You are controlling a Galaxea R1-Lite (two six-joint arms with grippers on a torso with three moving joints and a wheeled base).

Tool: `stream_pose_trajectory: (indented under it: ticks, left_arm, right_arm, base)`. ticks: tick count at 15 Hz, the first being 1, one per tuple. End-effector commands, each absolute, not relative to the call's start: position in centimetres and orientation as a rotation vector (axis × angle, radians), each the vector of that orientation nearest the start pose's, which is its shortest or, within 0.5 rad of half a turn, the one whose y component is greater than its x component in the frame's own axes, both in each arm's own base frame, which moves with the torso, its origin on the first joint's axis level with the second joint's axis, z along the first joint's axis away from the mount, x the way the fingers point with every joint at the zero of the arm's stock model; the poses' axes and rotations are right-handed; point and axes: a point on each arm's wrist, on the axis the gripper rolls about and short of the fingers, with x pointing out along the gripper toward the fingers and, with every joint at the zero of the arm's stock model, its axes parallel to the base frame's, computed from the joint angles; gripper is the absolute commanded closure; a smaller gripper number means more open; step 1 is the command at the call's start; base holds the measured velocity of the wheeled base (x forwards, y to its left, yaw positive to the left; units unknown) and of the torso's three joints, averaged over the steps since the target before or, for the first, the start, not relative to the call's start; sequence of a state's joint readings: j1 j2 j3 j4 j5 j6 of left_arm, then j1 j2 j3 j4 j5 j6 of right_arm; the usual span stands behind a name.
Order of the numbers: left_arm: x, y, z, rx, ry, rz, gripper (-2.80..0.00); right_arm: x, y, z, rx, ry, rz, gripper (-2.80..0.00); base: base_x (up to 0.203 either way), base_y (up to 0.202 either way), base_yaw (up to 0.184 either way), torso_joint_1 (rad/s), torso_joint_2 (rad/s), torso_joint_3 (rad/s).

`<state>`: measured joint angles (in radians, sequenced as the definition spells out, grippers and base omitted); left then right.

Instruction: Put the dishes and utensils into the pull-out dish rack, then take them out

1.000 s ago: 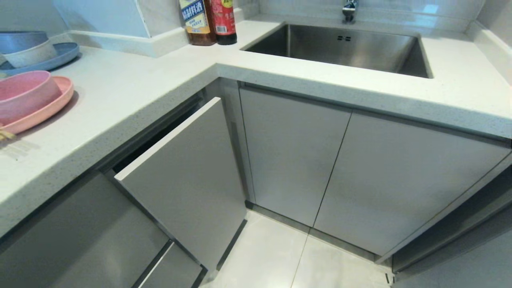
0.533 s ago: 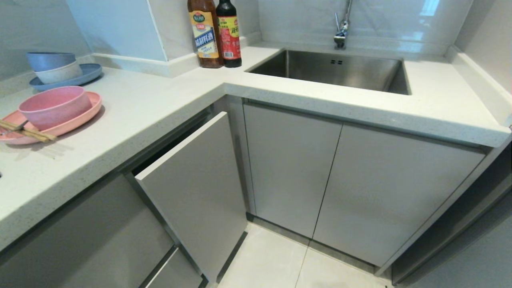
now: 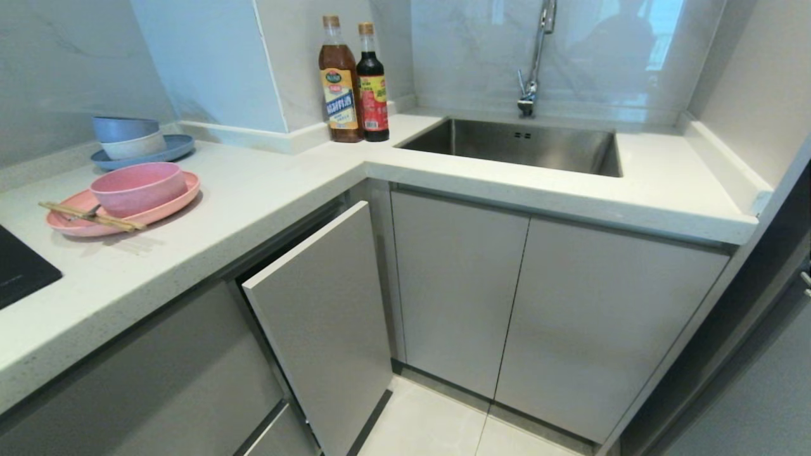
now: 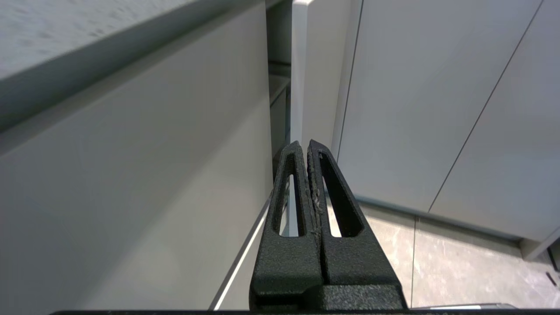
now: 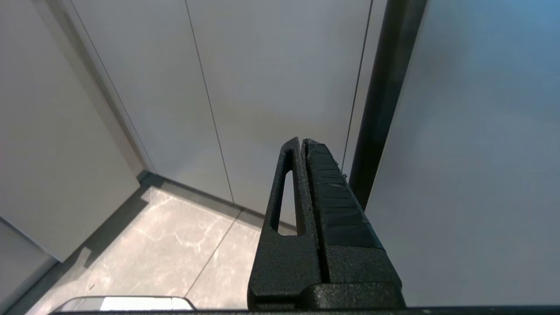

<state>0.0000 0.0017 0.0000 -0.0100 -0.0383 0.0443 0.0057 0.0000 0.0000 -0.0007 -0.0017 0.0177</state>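
On the white counter at the left lies the pink plate [image 3: 168, 199] with the pink bowl [image 3: 138, 188] standing in it. The wooden chopsticks [image 3: 89, 216] rest across the plate's near rim, and a dark sliver beside them may be the fork. The pull-out dish rack is hidden behind a grey cabinet front [image 3: 326, 316] that stands partly out from the corner. Neither arm shows in the head view. My left gripper [image 4: 304, 144] hangs shut and empty low beside that front. My right gripper [image 5: 301, 141] is shut and empty too, facing the cabinet doors.
A blue plate [image 3: 171, 149] with stacked blue and white bowls [image 3: 127, 136] sits behind the pink dishes. Two sauce bottles [image 3: 355, 79] stand in the corner by the steel sink [image 3: 513, 142] and tap [image 3: 535, 57]. A black hob [image 3: 19, 269] is at the left edge.
The whole head view has tilted upward: the counter, dishes and sink sit lower in the picture and the wall and bottles show in full. Nothing on the counter has moved.
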Motion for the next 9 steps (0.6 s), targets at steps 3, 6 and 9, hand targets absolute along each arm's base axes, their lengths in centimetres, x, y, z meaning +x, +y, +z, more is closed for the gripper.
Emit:
stream_pose_trajectory:
  ticks: [3, 6, 9]
  left_arm:
    - [-2.19, -0.09, 7.41, 0.043, 0.001, -0.038, 0.00]
    - [-2.19, -0.09, 7.41, 0.043, 0.001, -0.038, 0.00]
    - [-2.18, -0.09, 7.38, 0.041, 0.001, -0.038, 0.00]
  right_arm:
    - [-2.27, -0.02, 7.52, 0.018, 0.000, 0.005, 0.00]
    - [-2.27, -0.02, 7.52, 0.017, 0.000, 0.004, 0.00]
    - [-2.27, -0.02, 7.51, 0.017, 0.001, 0.005, 0.00]
  base:
    - [0.000, 0.000, 0.000, 0.004, 0.00, 0.201]
    - [0.000, 0.000, 0.000, 0.002, 0.00, 0.202]
    - [0.000, 0.000, 0.000, 0.001, 0.00, 0.200]
